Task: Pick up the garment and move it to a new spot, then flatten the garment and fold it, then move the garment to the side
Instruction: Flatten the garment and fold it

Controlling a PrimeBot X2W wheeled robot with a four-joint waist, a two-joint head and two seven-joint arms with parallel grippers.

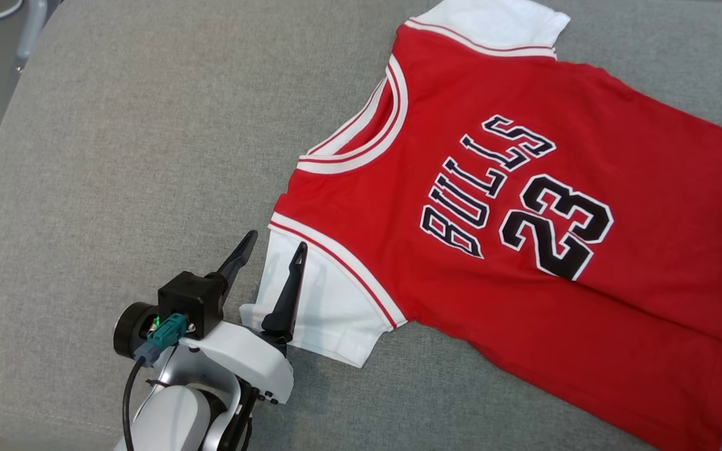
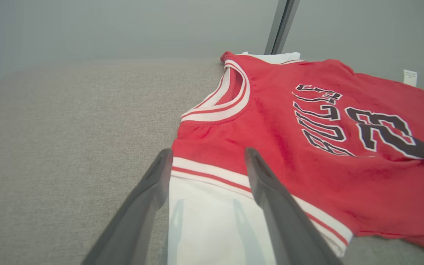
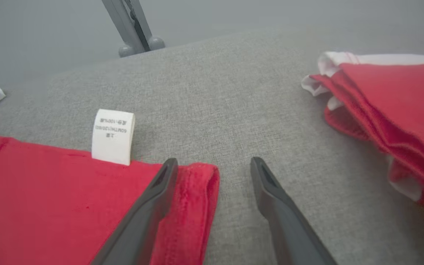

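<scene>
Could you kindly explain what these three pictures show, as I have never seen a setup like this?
This is a two-armed robot. One picture looks down from its head; the other two come from cameras on its wrists, looking along each gripper's dark fingers. A red short-sleeved jersey with white sleeves lies spread on a grey fabric surface. The left gripper is open, its fingers either side of the near white sleeve's edge. The right gripper is open too, at a red hem corner beside a white care label. Nothing is held.

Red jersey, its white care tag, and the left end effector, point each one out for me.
red jersey [image 1: 524, 294], head view, red chest panel.
white care tag [image 3: 113, 136], right wrist view, tag's printed face.
left end effector [image 1: 273, 247], head view, midway between fingertips.
</scene>
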